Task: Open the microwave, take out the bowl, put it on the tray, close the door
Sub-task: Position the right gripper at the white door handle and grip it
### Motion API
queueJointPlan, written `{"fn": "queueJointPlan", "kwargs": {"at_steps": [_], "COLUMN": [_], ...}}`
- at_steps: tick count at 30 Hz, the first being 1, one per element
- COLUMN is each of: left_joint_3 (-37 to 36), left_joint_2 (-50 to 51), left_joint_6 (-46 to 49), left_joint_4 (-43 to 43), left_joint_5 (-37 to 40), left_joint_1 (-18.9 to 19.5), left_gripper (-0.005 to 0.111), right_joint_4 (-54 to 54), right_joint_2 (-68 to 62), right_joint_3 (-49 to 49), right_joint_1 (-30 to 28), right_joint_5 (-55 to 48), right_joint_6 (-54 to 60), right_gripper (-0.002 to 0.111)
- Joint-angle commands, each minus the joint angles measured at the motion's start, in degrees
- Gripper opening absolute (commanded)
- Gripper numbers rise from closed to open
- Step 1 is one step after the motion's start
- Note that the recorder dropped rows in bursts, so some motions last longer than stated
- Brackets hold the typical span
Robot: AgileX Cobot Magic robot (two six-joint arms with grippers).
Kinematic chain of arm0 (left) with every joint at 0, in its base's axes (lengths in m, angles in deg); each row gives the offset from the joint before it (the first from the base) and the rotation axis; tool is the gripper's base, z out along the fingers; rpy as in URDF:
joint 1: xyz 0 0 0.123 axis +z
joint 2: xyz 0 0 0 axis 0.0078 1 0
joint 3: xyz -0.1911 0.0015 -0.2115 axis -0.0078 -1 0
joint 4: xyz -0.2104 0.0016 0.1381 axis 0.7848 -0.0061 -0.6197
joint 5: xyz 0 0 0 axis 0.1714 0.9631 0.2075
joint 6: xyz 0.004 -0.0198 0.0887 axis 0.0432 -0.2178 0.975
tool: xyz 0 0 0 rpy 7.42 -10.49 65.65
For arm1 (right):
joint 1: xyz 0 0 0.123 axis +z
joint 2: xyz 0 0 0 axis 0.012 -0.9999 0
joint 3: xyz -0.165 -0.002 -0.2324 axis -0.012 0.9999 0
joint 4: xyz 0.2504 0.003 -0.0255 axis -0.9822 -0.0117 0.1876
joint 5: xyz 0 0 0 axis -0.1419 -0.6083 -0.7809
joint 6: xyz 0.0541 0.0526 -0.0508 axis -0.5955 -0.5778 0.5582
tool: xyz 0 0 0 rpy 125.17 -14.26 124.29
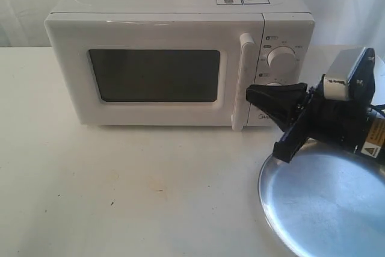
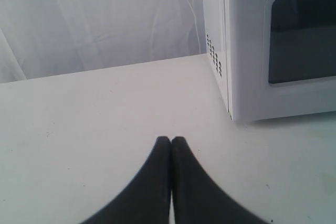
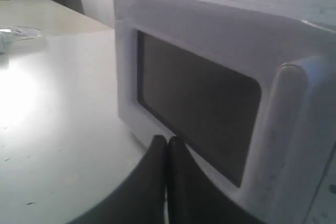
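The white microwave stands at the back of the table with its door closed; the dark window shows nothing inside. The bowl is out of view. My right gripper is shut and empty, its tips just right of the tall white handle, at about mid-height. In the right wrist view the gripper points along the door front, the handle close beside it. The silver tray lies at the front right, below that arm. My left gripper is shut and empty over bare table, off the microwave's left corner.
Two white dials sit on the panel right of the handle. White table stretches in front of and to the left of the microwave. A white curtain hangs behind.
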Motion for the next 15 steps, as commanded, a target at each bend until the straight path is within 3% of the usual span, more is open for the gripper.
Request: {"fn": "queueJointPlan", "kwargs": {"at_steps": [1,6,9,11,15], "left_joint_3": [0.2,0.2,0.2,0.2,0.2], "left_joint_2": [-0.1,-0.1,-0.1,-0.1,-0.1], "left_joint_6": [0.0,0.0,0.0,0.0,0.0], "left_joint_4": [0.5,0.5,0.5,0.5,0.5], "left_joint_5": [-0.3,-0.3,-0.3,-0.3,-0.3], "left_joint_1": [-0.1,-0.1,-0.1,-0.1,-0.1], "left_gripper": [0.000,0.000,0.000,0.000,0.000], "right_joint_4": [-11.5,-10.7,-10.7,-10.7,-10.4], "right_joint_2": [-0.5,-2.3,-5.8,-7.0,-8.5], "right_joint_3": [0.2,0.2,-1.3,-3.1,-4.5], "right_joint_1": [-0.3,-0.3,-0.3,-0.3,-0.3], "right_joint_5": [-3.7,-1.0,2.9,1.7,-0.1], "right_joint_6": [3.7,6.8,6.9,6.9,6.8], "right_gripper": [0.000,0.012,0.037,0.045,0.045]}}
